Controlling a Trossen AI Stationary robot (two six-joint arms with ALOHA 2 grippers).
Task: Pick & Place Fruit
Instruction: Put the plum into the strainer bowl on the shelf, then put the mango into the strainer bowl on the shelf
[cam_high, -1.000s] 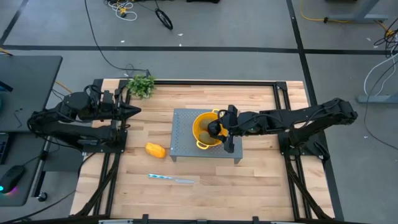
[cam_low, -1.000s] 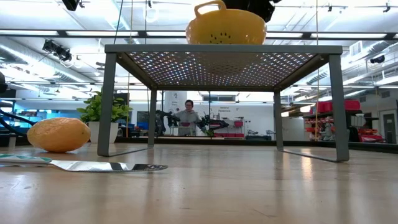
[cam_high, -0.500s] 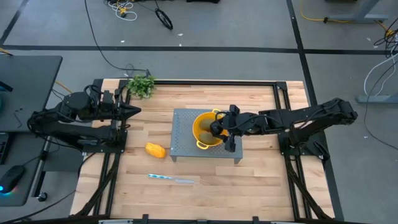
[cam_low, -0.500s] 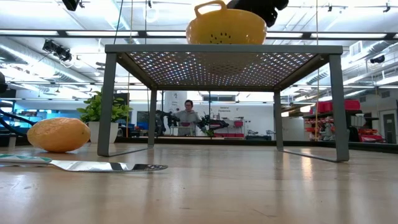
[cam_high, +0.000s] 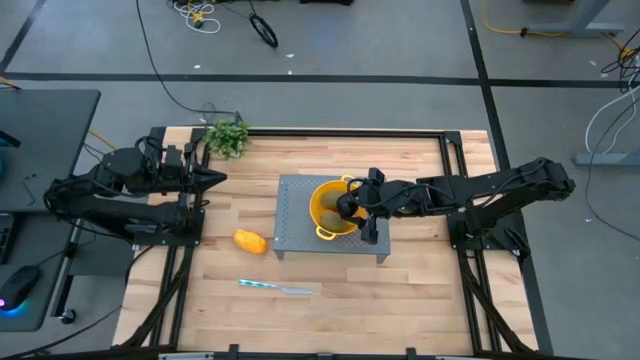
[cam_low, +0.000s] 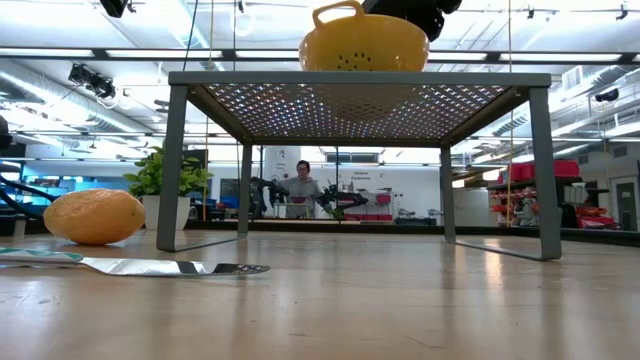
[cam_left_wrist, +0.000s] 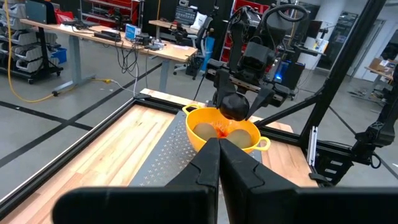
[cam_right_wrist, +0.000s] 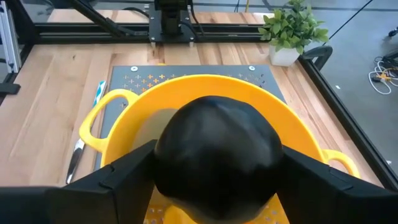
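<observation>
A yellow colander (cam_high: 322, 212) stands on a grey perforated rack (cam_high: 292, 222). In the left wrist view two brownish-green ovals (cam_left_wrist: 205, 130) and tiny orange-red balls (cam_left_wrist: 219, 128) lie inside it. My right gripper (cam_high: 347, 207) hangs over the colander, opening around the small blackish round fruit (cam_right_wrist: 217, 149). The yellow-orange oblong fruit (cam_high: 250, 241) lies on the table left of the rack. My left gripper (cam_high: 216, 178) waits shut at the table's left edge. My right gripper has the blackish round fruit (cam_left_wrist: 235, 106) between its two fingers (cam_right_wrist: 121, 180), one on each side of it. The fingers come from the table's right side, slanting down. The fruit is just above the fruit in the colander (cam_left_wrist: 221, 127).
A silvery knife (cam_high: 275, 288) lies on the table near the front, below the oblong fruit. A leafy green plant (cam_high: 228, 137) stands at the far left corner. A black frame rail (cam_high: 330, 131) edges the table. A person (cam_low: 303, 182) sits far behind the table.
</observation>
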